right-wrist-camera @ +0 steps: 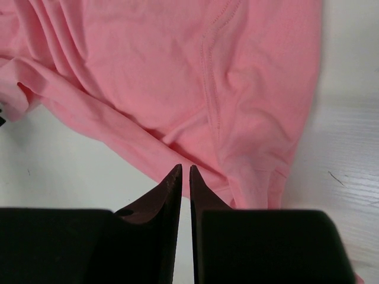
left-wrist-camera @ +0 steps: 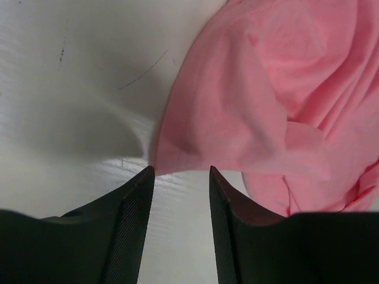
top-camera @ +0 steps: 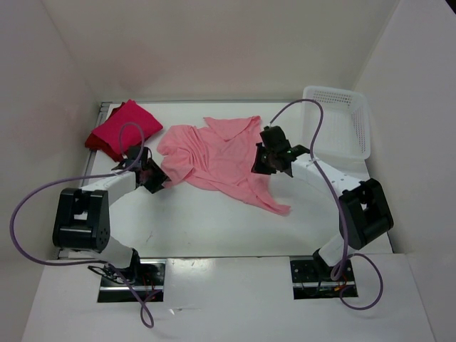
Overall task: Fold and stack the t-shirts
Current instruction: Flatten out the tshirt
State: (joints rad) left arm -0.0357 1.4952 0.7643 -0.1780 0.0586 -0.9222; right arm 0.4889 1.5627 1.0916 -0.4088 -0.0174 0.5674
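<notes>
- The pink shirt [top-camera: 224,160] lies rumpled and unfolded in the middle of the surface [top-camera: 214,228]. The red shirts [top-camera: 121,130] sit folded at the far left, and the basket [top-camera: 335,91] stands at the far right.
- The left pincer [left-wrist-camera: 182,171] is low at the shirt's left edge with its jaws half apart. The cloth edge lies just at the tips and is not gripped.
- The right pincer [right-wrist-camera: 184,168] is at the shirt's right edge with its jaws shut in the air above the cloth. No cloth is pinched between them.
- The step appears to be taking both side edges so the shirt can be spread flat.
- Push the left tips further under the edge before closing, so they take a full bite of cloth and not just a corner.
- Check that the right side takes only one layer.
- Lift both sides together and pull outward evenly, or the bunched left sleeve will probably stay creased.
</notes>
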